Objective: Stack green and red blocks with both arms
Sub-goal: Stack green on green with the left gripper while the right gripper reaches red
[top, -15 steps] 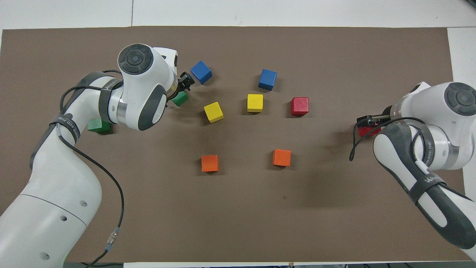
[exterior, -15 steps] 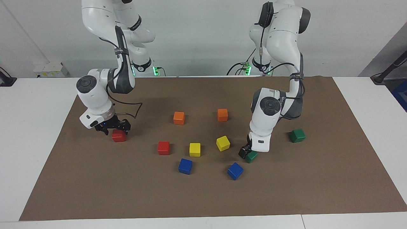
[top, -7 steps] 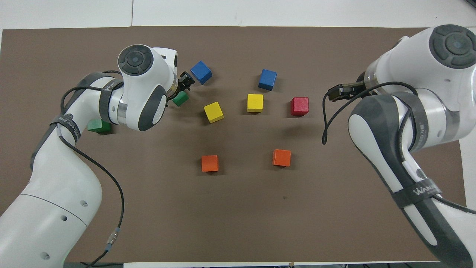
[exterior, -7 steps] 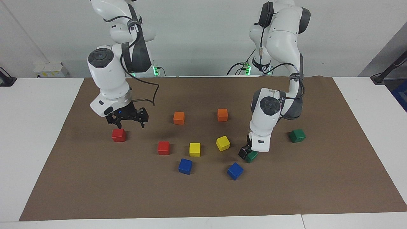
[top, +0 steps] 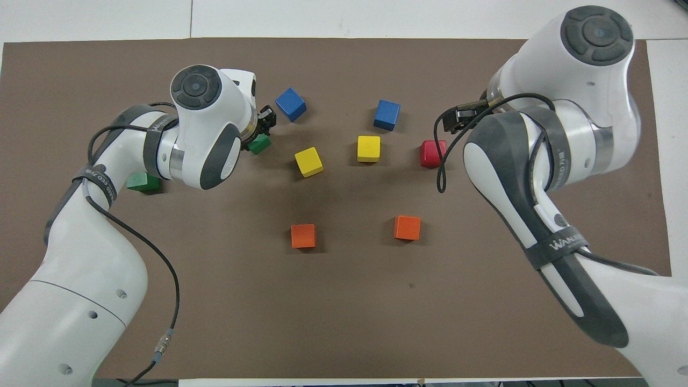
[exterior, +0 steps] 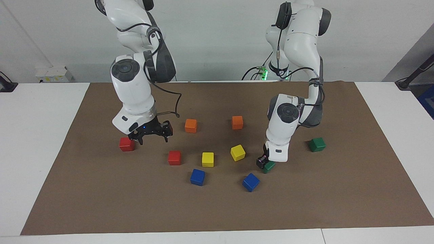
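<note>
The left gripper (exterior: 263,164) is clamped on a green block (exterior: 269,166) resting on the surface beside a blue cube (exterior: 251,182); the other green block (exterior: 317,144) sits toward the left arm's end. The right gripper (exterior: 152,135), fingers apart and empty, hangs over the mat between two red blocks (exterior: 126,144) (exterior: 174,157). The blocks look light, rigid and glossy, probably slippery; flat opposite faces are the best hold.

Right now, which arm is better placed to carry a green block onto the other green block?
Left. The left gripper is down at the mat and shut on a green block, beside the second green block. The right gripper hangs open and empty between the red blocks.
</note>
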Tool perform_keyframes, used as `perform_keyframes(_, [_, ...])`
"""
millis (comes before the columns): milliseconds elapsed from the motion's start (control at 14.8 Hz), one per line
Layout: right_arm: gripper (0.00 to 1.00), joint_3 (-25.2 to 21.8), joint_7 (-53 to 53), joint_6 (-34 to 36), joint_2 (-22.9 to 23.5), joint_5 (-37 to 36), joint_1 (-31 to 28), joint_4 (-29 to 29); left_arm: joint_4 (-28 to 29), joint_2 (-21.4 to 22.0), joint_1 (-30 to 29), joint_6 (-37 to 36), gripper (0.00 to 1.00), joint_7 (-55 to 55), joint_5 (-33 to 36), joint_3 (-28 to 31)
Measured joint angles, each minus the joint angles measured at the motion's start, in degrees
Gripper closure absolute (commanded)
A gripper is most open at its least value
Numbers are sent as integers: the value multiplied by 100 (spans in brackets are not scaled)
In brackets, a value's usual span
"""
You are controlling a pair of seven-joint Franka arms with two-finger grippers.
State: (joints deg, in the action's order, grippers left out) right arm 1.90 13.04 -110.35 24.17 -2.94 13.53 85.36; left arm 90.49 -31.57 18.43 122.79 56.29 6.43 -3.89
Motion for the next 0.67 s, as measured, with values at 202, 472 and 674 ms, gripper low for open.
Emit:
perform_keyframes(202, [0,0,152,-193,146,-2,70,-94,-203,124,-25,-611,100,-362,175,16])
perform_keyframes(472, [1,1,275,-458,255,-2,143,3,-4,838,-551,-1172,100,-1960,-122,46])
perform_keyframes(674, [1,-11,335,-949,335,-2,128,388,452,1460,-1136,-1371,100,-3079,-310,57])
